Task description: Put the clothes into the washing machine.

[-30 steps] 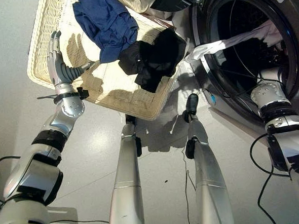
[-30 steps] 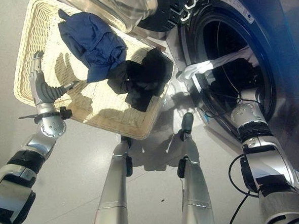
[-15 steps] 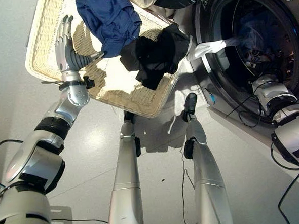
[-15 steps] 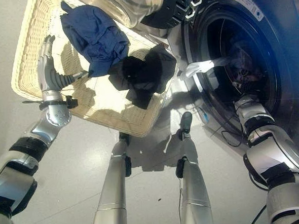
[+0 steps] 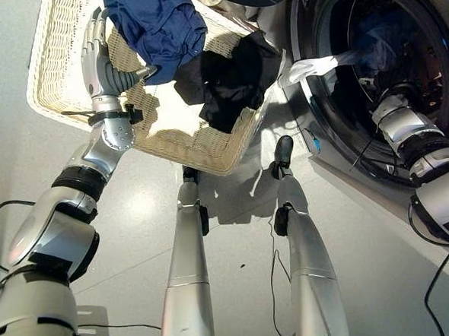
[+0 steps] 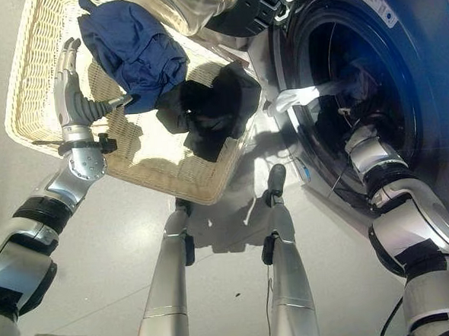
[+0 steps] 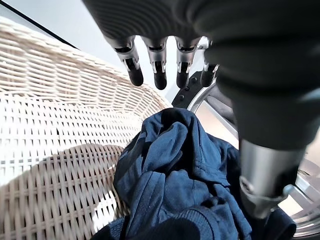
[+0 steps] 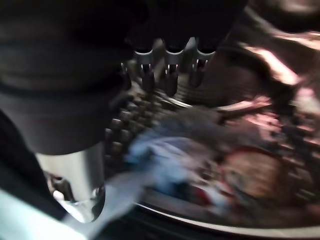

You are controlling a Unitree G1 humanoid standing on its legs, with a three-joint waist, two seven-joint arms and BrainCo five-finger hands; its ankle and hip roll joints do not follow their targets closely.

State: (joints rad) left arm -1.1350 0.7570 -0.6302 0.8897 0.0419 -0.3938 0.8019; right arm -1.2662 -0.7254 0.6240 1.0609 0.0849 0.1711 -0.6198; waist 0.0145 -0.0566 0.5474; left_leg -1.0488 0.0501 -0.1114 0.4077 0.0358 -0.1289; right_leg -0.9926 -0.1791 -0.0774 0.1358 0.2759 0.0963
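Wicker laundry basket [image 5: 68, 101] on the floor [image 5: 128, 219], just beside the open front-loading washing machine [image 5: 428, 3]. Inside the basket: a crumpled blue garment [image 5: 158, 23] toward the far side, a black garment [image 5: 230, 80] at the corner nearest the machine, the two touching. Left hand [image 5: 99, 57] held above the basket's bottom beside the blue garment, fingers straight and spread, thumb pointing at the garment's edge; it holds nothing. Left wrist view: fingertips [image 7: 160, 80] hang over the woven wall, blue garment [image 7: 175, 175] bunched below the palm, no contact seen. Right arm reaches through the door opening into the drum [image 5: 378, 59]; right hand [image 8: 165, 70] is inside, fingers extended and apart, gripping nothing. Right wrist view: light-blue and reddish clothes [image 8: 200, 170] lie on the perforated drum wall past the fingertips, too smeared to tell whether they touch. White garment [image 5: 317, 65] drapes from inside the drum out over the door rim, its end hanging toward the basket corner. Machine's open door [image 6: 192, 6] sits over the basket's far side.
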